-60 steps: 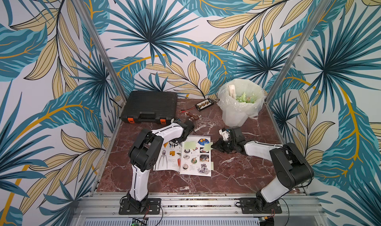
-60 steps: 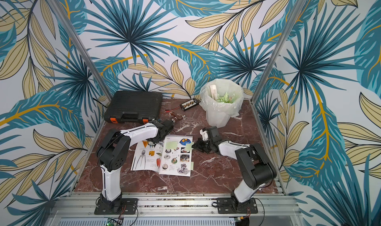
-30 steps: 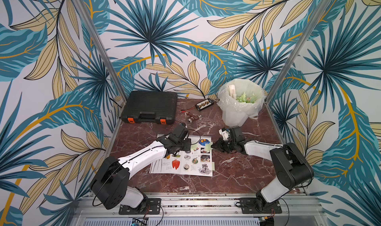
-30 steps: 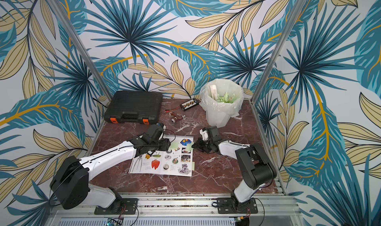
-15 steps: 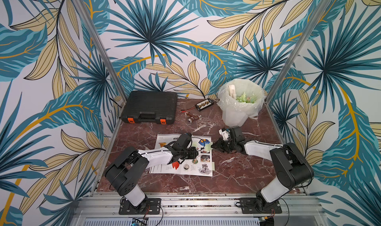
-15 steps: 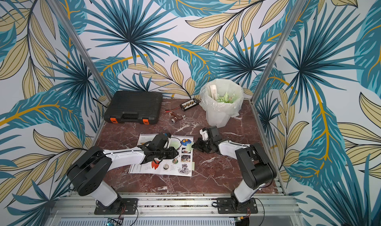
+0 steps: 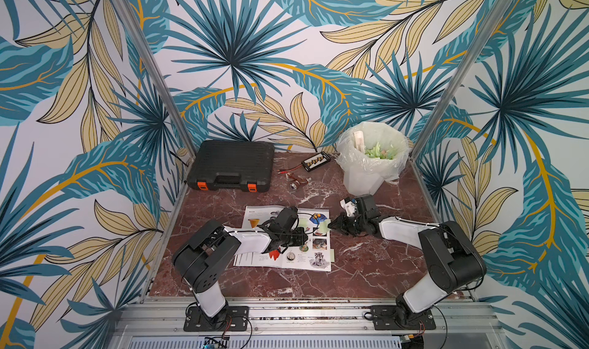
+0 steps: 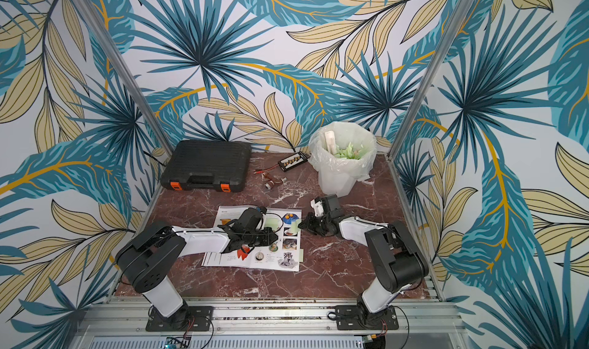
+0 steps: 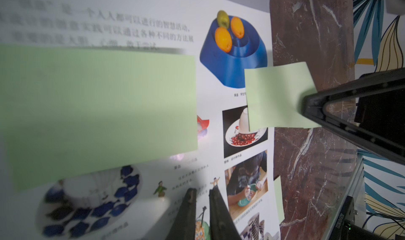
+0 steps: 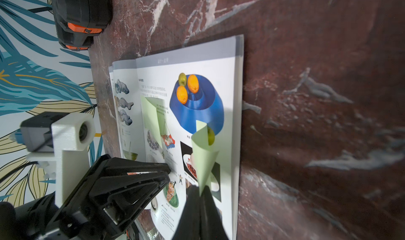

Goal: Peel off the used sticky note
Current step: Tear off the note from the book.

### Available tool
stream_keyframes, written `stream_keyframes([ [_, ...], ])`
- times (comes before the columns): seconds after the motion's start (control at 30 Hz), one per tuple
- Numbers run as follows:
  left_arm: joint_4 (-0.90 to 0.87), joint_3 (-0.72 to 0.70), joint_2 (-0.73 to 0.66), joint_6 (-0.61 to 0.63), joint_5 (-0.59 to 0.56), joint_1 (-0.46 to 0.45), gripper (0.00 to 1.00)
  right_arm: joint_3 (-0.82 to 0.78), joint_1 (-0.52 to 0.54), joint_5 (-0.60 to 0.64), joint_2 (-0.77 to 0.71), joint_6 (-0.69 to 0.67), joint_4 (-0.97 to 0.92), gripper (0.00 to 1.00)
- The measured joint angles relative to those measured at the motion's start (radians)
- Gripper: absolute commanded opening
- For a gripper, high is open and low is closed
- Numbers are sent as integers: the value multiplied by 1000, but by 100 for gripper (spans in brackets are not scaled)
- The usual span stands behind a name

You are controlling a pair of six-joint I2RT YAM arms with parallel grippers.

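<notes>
An open picture book [image 7: 307,259] [image 8: 223,258] lies flat on the marble table. My right gripper [image 7: 331,227] [image 10: 200,190] is shut on the corner of a pale green sticky note [image 7: 323,227] [image 9: 278,96] [image 10: 203,157] at the book's right edge. The note curls up off the page and is still stuck at its far side. My left gripper [image 8: 275,236] [image 9: 202,189] rests tip-down on the right-hand page, jaws nearly together with only a thin slit and nothing between them. A larger green note [image 9: 98,107] [image 10: 151,118] is stuck mid-page beside it.
A third green note [image 7: 331,254] pokes out at the book's lower right edge. A black tool case [image 7: 232,165] stands at the back left, and a bag-lined bin [image 7: 371,159] holding green scraps at the back right. Between them lie a small connector board [image 7: 315,161] and a metal part [image 7: 298,183].
The left arm swung in from the book's back edge and came down onto the right-hand page, its jaws closing. The right gripper stayed where it was, holding the note.
</notes>
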Motion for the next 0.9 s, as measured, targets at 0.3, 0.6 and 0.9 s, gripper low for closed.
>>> stream_keyframes([
  [0.3,-13,0,-4,-3,-80,-17,17,0,-35,2,-66,-47,-87,6],
  [0.6,-14,-2,-8,-18,-124,-17,18,0,-111,19,-110,-80,-143,6],
  [0.9,-13,-2,-8,-21,-126,-17,19,32,-112,18,-186,-86,-206,6],
])
